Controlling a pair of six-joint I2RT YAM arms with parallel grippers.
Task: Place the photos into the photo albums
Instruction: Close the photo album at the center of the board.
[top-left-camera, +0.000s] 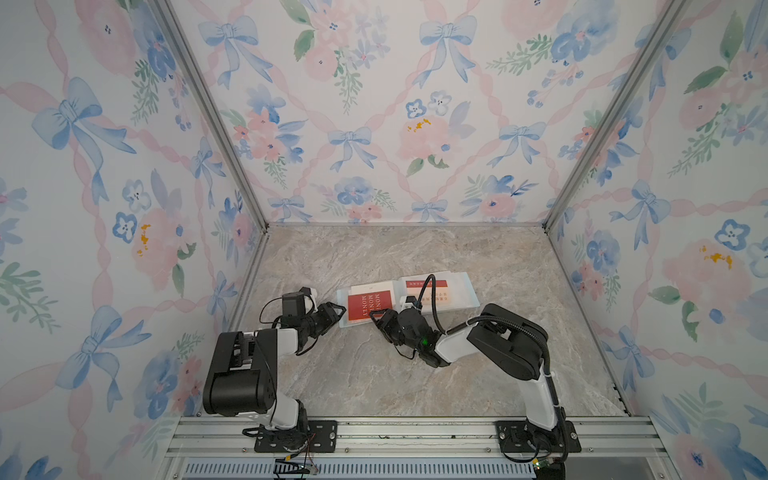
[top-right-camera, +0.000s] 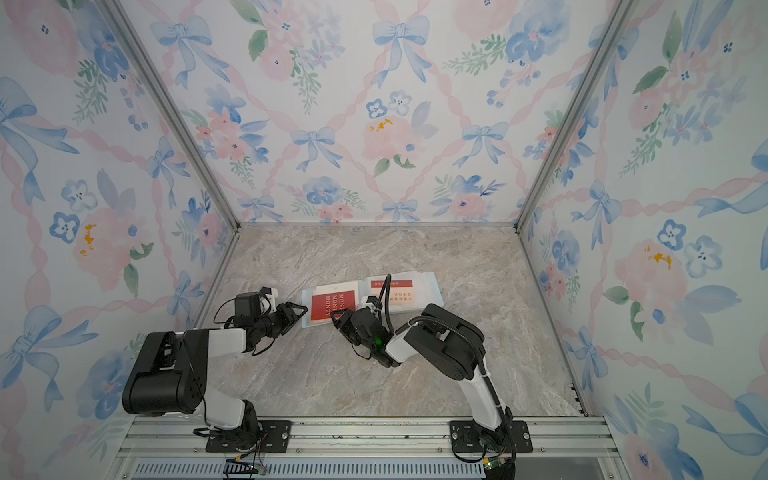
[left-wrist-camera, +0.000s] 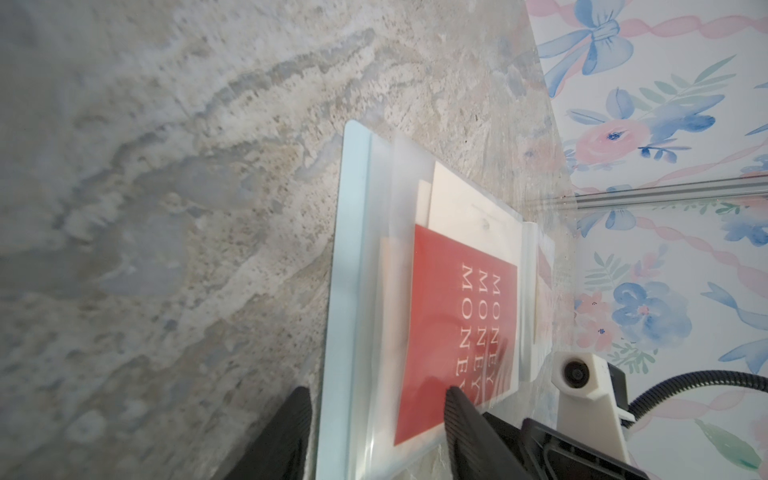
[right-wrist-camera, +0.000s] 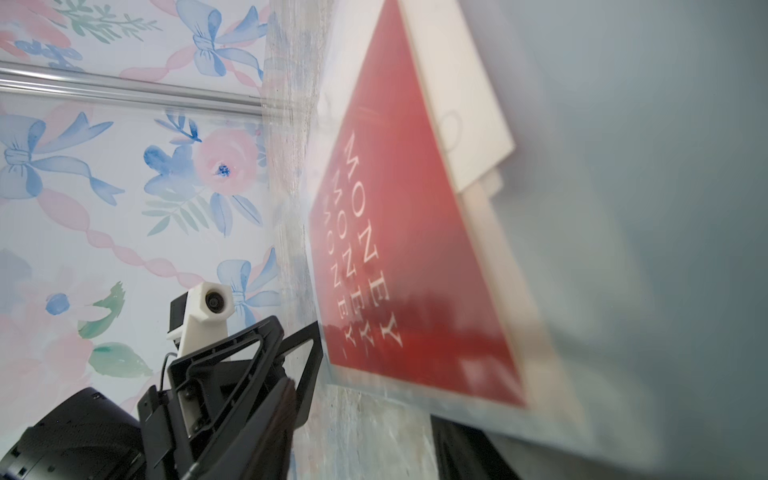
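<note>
My left gripper (left-wrist-camera: 376, 392) and right gripper (top-left-camera: 379, 318) both stand parted at the photo album (top-left-camera: 462, 291). Only the top views show its right page whole. Marbled surface (top-left-camera: 374, 374), floral walls (top-left-camera: 374, 104).

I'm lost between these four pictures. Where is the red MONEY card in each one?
In a top view: the red MONEY card lies low, near the middle.
In a top view: the card, low, left of middle.
Left wrist: the card, lower half, right of middle.
Right wrist: the card, large, slanting across the middle.
Shared landmark: the pale blue album holding it.
</note>
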